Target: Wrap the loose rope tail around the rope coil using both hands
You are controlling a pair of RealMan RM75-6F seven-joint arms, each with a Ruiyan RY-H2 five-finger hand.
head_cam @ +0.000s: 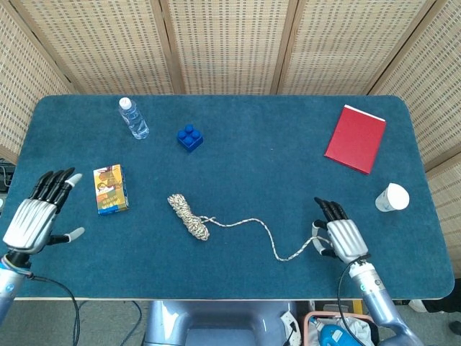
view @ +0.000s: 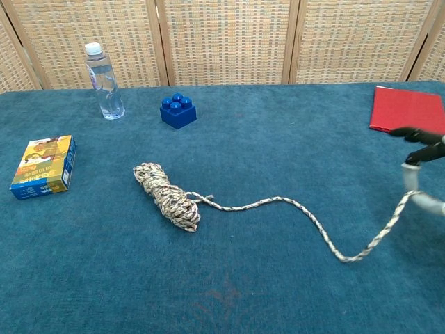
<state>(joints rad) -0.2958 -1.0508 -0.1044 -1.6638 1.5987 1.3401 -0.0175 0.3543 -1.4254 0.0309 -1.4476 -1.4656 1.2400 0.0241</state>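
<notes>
2 hands are out over the blue table (head_cam: 288, 144), and only one has any rope in it. The right hand (head_cam: 343, 236) sits near the front edge on the right side, palm down, fingers pointing away from the robot, and it pinches the end of the loose rope tail (head_cam: 268, 232) at its thumb side. In the chest view the tail rises off the cloth to that hand (view: 421, 174) at the frame's right edge, so the end is lifted clear, which I take as readying it to be carried back toward the coil. The rest of the tail lies slack in a wavy line across the table.

The rope coil (head_cam: 188, 215) lies left of centre, a tight bundle set diagonally, with the tail leaving its nearer end. Nothing is touching it, so the wrapping has not begun.

The left hand (head_cam: 36, 216) hovers at the table's left front corner, fingers spread and slightly fanned, holding nothing. It is well apart from the coil, with a small printed box (head_cam: 109, 189) lying between them. My guess is it needs to come in and steady the coil while the right hand brings the tail round.
</notes>
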